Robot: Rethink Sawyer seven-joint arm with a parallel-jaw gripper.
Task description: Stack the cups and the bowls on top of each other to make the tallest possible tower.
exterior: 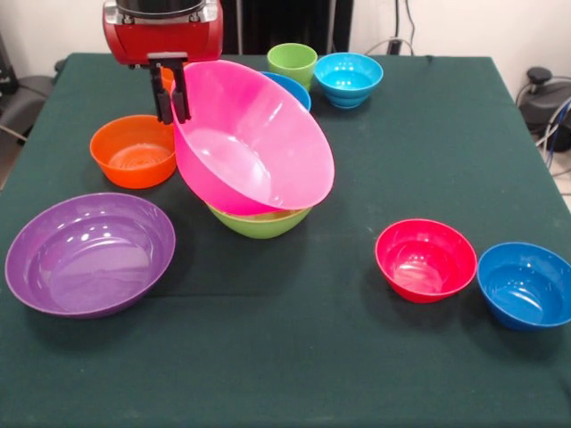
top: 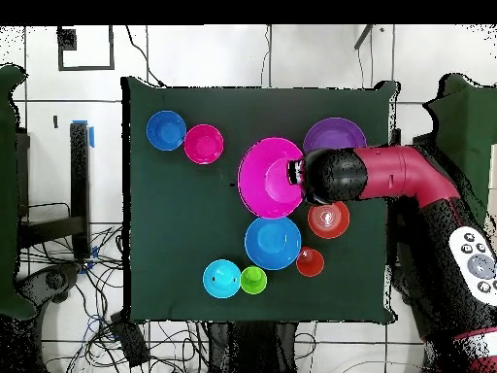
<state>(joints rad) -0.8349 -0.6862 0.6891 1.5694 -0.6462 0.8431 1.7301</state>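
Note:
My gripper (exterior: 172,114) is shut on the left rim of the huge pink bowl (exterior: 254,138), which is tilted steeply and rests in the lime green bowl (exterior: 259,223). In the overhead view the arm's head covers the gripper at the pink bowl's (top: 267,177) edge. The purple bowl (exterior: 89,254) and the orange bowl (exterior: 134,150) lie at the left. The red bowl (exterior: 426,259) and a blue bowl (exterior: 526,283) lie at the right. The green cup (exterior: 292,62), a small blue bowl (exterior: 348,78) and the large blue bowl (exterior: 293,87) stand at the back. The orange cup (top: 310,262) is mostly hidden behind the gripper in the front view.
The table (exterior: 294,357) has a dark green cloth. In the overhead view the red arm (top: 398,180) reaches in from the right over the orange bowl (top: 328,220) and the purple bowl (top: 335,134). Cables lie on the floor round the table.

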